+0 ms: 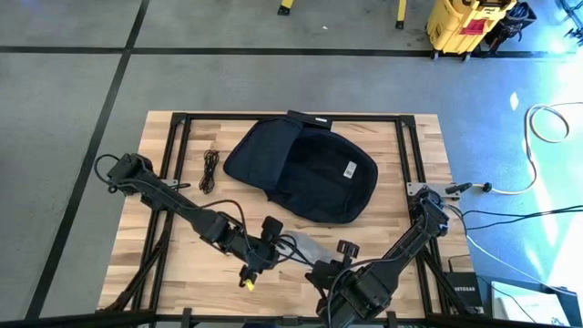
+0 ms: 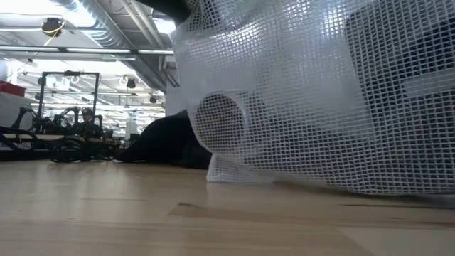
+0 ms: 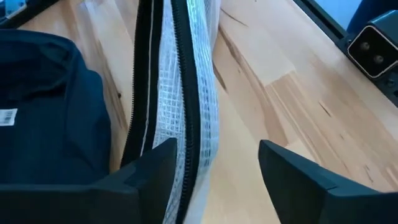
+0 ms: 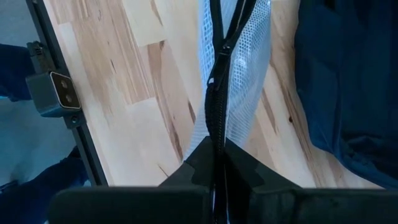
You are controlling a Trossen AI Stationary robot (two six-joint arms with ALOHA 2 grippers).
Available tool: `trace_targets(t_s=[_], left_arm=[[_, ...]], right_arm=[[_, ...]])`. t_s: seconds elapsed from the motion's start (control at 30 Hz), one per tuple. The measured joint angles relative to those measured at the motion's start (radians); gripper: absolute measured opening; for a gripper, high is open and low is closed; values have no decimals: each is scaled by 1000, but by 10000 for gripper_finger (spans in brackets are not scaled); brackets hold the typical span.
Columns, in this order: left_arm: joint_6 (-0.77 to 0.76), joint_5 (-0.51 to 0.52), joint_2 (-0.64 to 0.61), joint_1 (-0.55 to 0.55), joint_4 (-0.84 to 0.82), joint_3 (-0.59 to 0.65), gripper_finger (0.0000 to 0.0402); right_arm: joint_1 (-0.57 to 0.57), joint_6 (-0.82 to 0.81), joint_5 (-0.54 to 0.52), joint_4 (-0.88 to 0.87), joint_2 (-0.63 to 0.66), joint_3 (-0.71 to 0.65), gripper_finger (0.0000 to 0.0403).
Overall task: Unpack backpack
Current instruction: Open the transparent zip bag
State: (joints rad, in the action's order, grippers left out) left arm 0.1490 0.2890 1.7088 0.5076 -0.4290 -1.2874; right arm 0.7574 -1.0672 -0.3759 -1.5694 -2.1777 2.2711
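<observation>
- Counter [image 1: 182, 278]: light wooden butcher-block top on a dark frame, standing on a grey floor.
- Backpack [image 1: 310, 173]: large dark navy fabric bag, lying flat at the far middle of the counter, its flap thrown open toward the left arm's side; a small white label [image 1: 350, 169] shows on the fabric. It also appears as a dark mound in the low view [image 2: 167, 142] and along the edge of both wrist views [image 3: 50, 112] [image 4: 348, 87]. Neither tool touches it.
- Mesh pouch [image 1: 305, 246]: clear, white-gridded plastic pouch with a black zipper, at the near middle of the counter between the two tools, close in front of the backpack. It fills most of the low view [image 2: 320, 92]; the zipper runs lengthwise in the left wrist view [image 3: 183, 93].
- Left tool [image 3: 214, 171]: at the near middle of the counter, fingers spread apart with a plain gap; one finger [image 3: 146, 171] lies against the pouch's zippered edge, the other stands clear over bare wood. No grip on anything.
- Right tool [image 4: 217, 165]: at the near edge, just right of the pouch, fingers pinched together on the pouch's black zipper [image 4: 216, 93].
- Dark cable bundle [image 1: 210, 170]: lying on the counter to the left of the backpack, apart from it.
- Yellow equipment [image 1: 465, 23]: on the floor beyond the counter's far right corner.
</observation>
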Motion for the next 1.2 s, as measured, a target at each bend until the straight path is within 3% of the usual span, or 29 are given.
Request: trace_targets(t_s=[0.1,0.33,1.2], left_arm=[[14,0,0,3,-7,-26,165],[46,0,-1,11,-34,-62,13],[9,89,0,-18,-251,-63,0]], right_arm=[[0,0,0,-2,0,0,1],[0,0,0,1,0,0,1],[-2,-1,2,5,0,0,1]])
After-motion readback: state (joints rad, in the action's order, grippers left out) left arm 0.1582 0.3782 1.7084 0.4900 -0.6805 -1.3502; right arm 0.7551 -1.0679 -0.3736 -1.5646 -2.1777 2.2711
